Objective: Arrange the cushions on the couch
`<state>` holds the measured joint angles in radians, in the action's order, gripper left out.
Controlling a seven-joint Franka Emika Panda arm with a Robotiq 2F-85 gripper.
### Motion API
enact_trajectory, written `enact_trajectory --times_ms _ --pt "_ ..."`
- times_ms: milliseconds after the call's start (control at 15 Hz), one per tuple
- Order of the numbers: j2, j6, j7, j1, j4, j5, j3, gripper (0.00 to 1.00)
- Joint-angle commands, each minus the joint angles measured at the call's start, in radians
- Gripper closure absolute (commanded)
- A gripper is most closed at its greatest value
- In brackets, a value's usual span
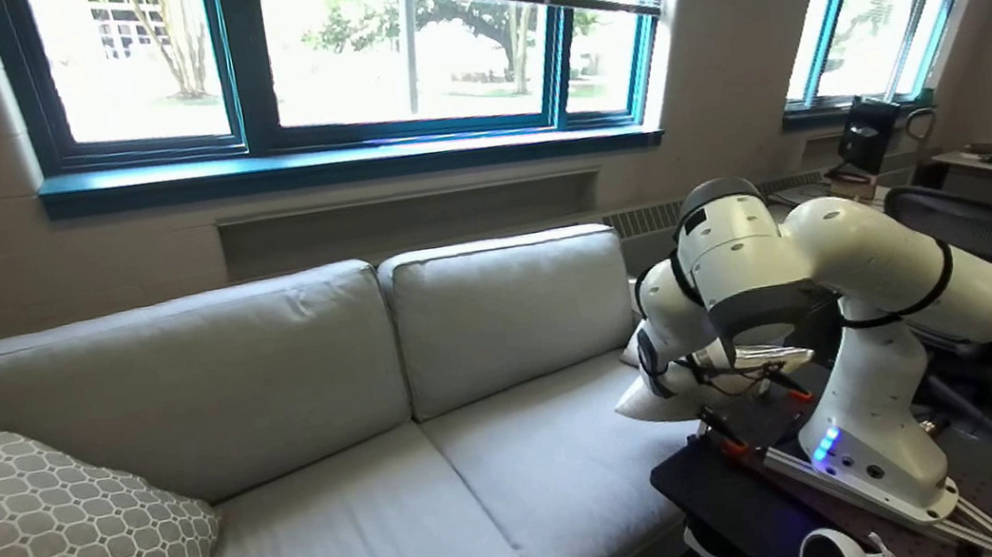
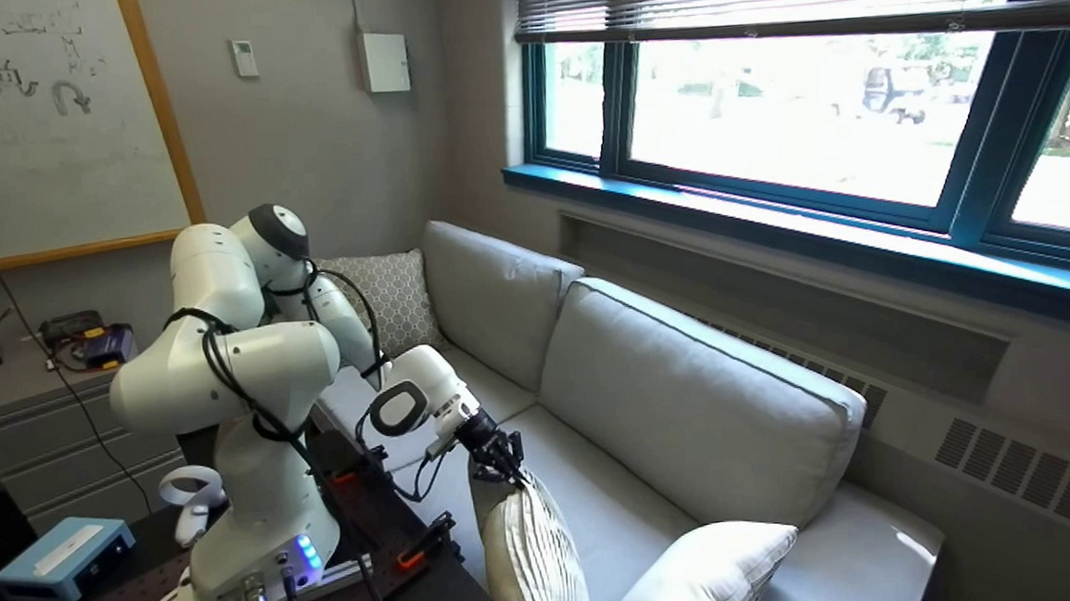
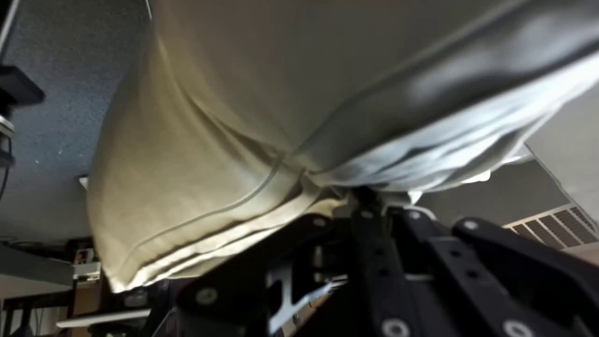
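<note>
My gripper (image 2: 514, 475) is shut on the upper edge of a white cushion (image 2: 534, 556), which hangs nearly upright over the near end of the couch (image 2: 602, 491). Whether its lower edge touches the seat cannot be told, since the frame cuts it off. In the wrist view the pinched cloth of that cushion (image 3: 187, 187) bunches into folds at the gripper (image 3: 368, 200), and the fingertips are mostly buried in it. Another white cushion (image 2: 700, 574) leans on the seat beside the held one, toward the couch's end. In an exterior view the arm hides much of this area of the couch (image 1: 537, 446).
A larger lattice-patterned pillow (image 1: 63, 556) lies at the couch's far end. The dark table (image 1: 727, 507) carrying the robot base stands close against the couch front. Back cushions (image 2: 699, 393) line the window side. A controller (image 1: 834, 555) sits on the table.
</note>
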<state>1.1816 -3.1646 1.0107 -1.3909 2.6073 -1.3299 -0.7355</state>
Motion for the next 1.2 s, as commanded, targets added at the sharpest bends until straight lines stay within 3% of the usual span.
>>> enact_trajectory --times_ms 0,200,267,400,533,800,1133 --pt "0.109 0.228 0.039 -0.085 -0.096 0.23 -0.197 0.96" --pt "0.166 0.448 0.118 -0.088 -0.25 0.401 -0.333 0.96" --pt "0.145 0.484 0.209 -0.052 -0.302 0.517 -0.358 0.96" --pt "0.148 0.6 0.332 0.001 -0.436 0.64 -0.416 0.96" --pt "0.103 0.664 0.417 0.094 -0.554 0.734 -0.428 0.96" --pt "-0.004 0.719 0.552 0.301 -0.737 0.83 -0.364 0.96" --pt "-0.161 0.684 0.662 0.504 -0.837 0.903 -0.195 0.98"
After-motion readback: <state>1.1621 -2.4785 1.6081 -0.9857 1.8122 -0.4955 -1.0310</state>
